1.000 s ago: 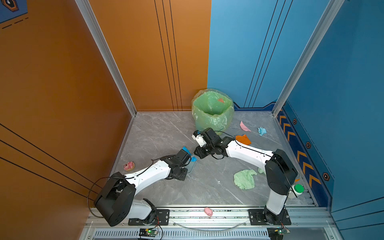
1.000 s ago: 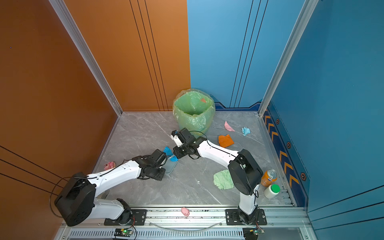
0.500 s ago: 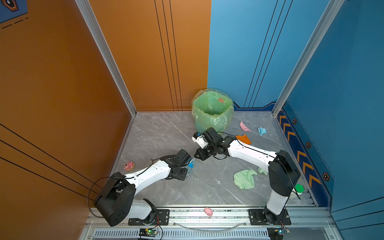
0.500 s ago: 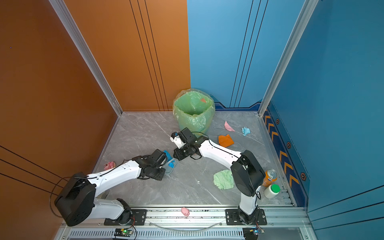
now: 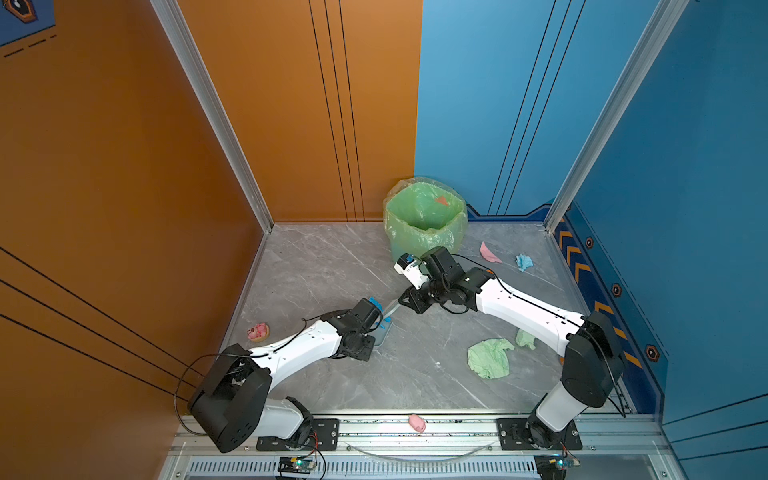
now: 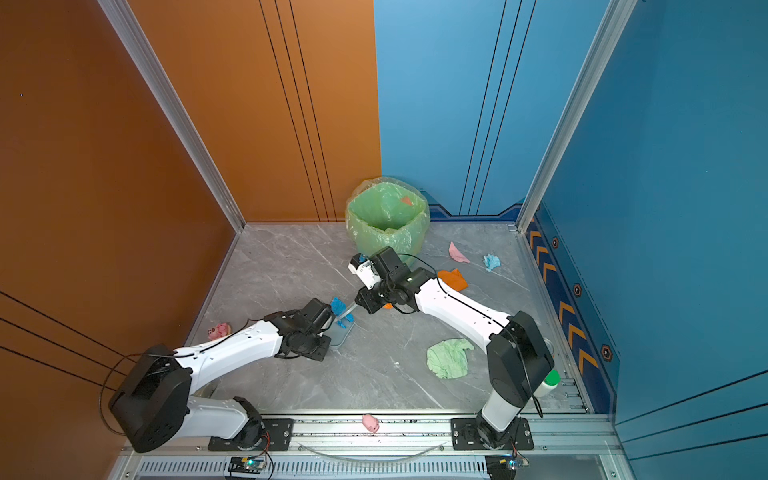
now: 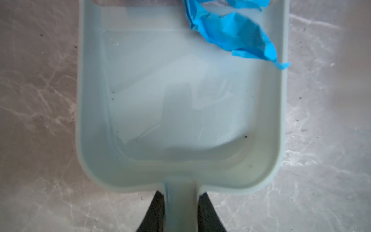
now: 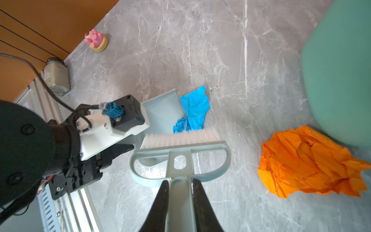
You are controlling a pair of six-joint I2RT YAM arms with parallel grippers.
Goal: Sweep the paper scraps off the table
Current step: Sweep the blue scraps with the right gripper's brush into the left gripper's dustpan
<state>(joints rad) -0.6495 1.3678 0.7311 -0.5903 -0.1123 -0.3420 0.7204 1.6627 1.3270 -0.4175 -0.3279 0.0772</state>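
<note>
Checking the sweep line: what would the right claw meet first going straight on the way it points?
Likely the blue paper scrap just ahead of the brush the right claw holds, then the dustpan; depth unclear.

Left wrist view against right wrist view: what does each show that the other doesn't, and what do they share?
Only the left wrist: the dustpan's whole inside, its handle clamped in the left gripper. Only the right wrist: the brush held by the right gripper, an orange scrap, the pink figurine, a jar. Both: the blue scrap at the dustpan's mouth, and the grey table.
</note>
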